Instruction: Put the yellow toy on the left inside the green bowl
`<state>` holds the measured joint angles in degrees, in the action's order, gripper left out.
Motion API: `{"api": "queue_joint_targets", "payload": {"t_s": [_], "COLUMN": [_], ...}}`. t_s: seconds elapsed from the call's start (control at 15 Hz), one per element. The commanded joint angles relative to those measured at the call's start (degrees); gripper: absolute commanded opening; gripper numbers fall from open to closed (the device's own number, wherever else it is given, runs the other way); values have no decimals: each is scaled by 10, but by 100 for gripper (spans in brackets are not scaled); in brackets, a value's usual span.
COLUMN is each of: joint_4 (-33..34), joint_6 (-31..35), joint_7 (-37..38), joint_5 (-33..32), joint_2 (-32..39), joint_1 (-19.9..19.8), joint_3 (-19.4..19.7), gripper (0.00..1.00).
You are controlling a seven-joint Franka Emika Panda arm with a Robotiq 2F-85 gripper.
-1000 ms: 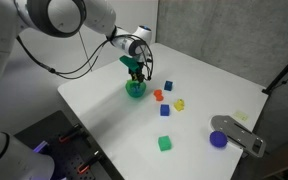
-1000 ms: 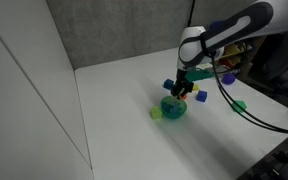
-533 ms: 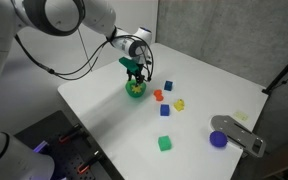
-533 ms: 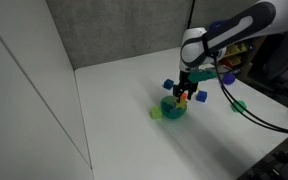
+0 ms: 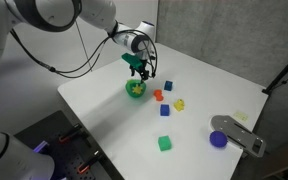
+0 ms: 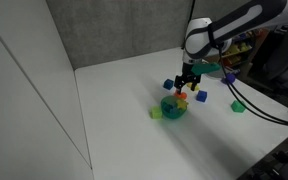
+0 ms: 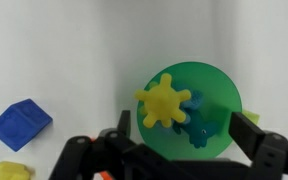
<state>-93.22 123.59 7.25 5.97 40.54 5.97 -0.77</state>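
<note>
White tabletop (image 5: 199, 128), grey wall behind. My gripper (image 7: 184, 135) hovers over the green bowl (image 7: 222, 80), jaws spread wide with nothing between them. In the wrist view the yellow toy (image 7: 164, 101) lies toward 12 o'clock from the gap, inside the bowl, off-centre toward 9. It is a knobby star shape with no clear long axis. I judge the placing done; a straight lift should clear it. A blue cube (image 7: 19, 124) sits at 9 o'clock, outside the rim.
</note>
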Motion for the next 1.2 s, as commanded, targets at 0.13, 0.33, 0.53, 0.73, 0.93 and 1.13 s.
{"api": "queue_joint_targets", "payload": {"t_s": [0.13,0.33,0.53,0.73,0.93,1.13], "joint_4": [-38,-75,-134,-210,-282,-342], "joint_6": [-30,-42,-47,-36,-35,-53], "joint_7": [-5,-3,-2,-2,-2,-6], "joint_5": [-40,-68,-88,-99,-102,-97], "joint_2": [-78,-121,-172,-230,-297,-379], "joint_1": [-9,-12,-19,-28,-38,-49], "joint_3": [14,25,33,37,38,38], "gripper": [100,100,100,100,100,100]}}
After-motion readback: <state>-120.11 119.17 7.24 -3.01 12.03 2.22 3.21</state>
